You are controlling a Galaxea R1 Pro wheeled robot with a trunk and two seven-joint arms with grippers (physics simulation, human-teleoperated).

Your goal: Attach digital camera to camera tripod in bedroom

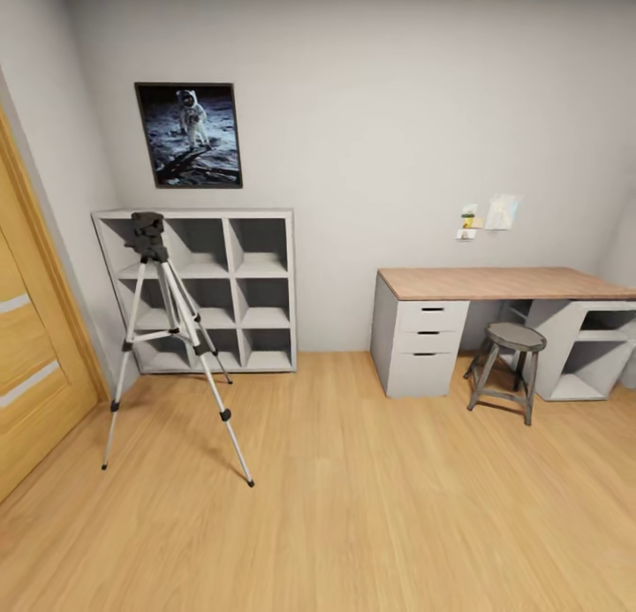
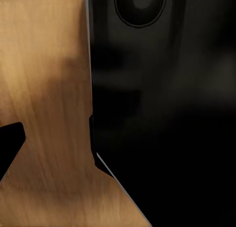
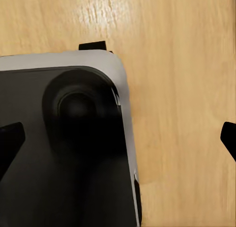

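Head view: camera tripod point(image 1: 168, 329) stands legs splayed on the plank floor point(image 1: 353, 506), just in front of the cube shelf point(image 1: 238, 285), head bare, prob. parked awaiting the cam. Desk surface point(image 1: 495, 283) and stool point(image 1: 508, 365) sit well right of the shelf.

Left wrist view: dark robot body over floor; pincer width can't tell.

Right wrist view: right pincer point(image 3: 120, 138) tips wide apart, holding nothing, hanging over the floor.
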